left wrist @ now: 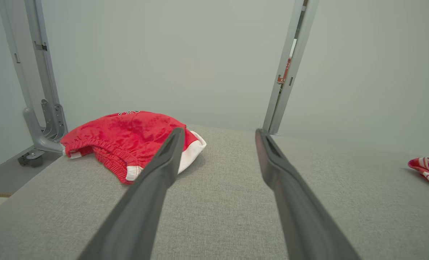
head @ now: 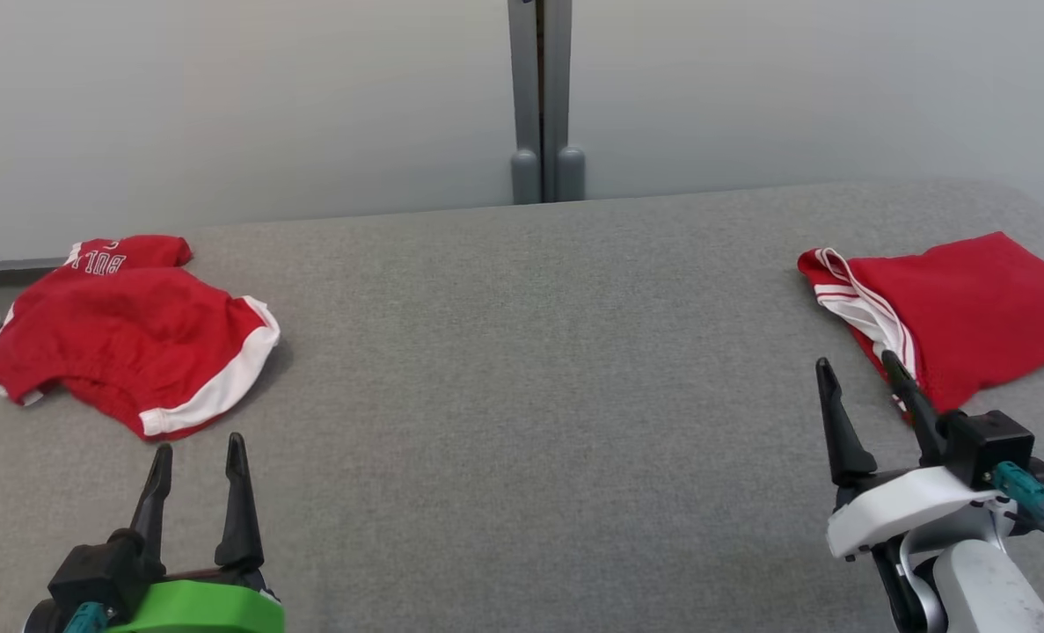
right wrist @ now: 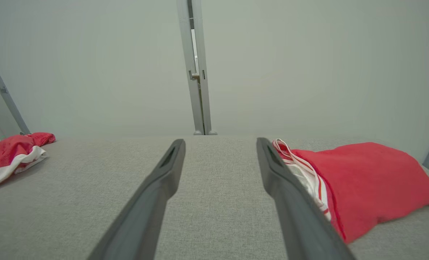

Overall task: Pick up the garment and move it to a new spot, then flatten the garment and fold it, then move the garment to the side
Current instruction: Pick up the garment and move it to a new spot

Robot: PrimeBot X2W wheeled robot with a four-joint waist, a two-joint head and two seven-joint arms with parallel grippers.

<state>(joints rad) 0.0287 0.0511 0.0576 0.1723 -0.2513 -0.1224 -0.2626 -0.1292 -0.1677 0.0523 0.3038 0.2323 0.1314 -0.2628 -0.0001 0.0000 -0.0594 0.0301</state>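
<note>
A crumpled red garment (head: 126, 330) with white trim and lettering lies at the far left of the grey fabric table (head: 530, 369). My left gripper (head: 200, 444) is open just in front of it, nothing between the fingers. In the left wrist view the garment (left wrist: 124, 133) lies beyond the left finger of the open gripper (left wrist: 219, 130). A second red garment (head: 970, 308), folded, with white stripes, lies at the far right. My right gripper (head: 856, 359) is open at its near left edge, not holding it. The right wrist view shows the folded garment (right wrist: 362, 180) beside the right finger of that gripper (right wrist: 220, 140).
A pale wall with a grey vertical post (head: 539, 97) stands behind the table. A grey frame leg with a caster (left wrist: 37, 119) stands off the table's left edge. The table's left edge drops off beside the crumpled garment.
</note>
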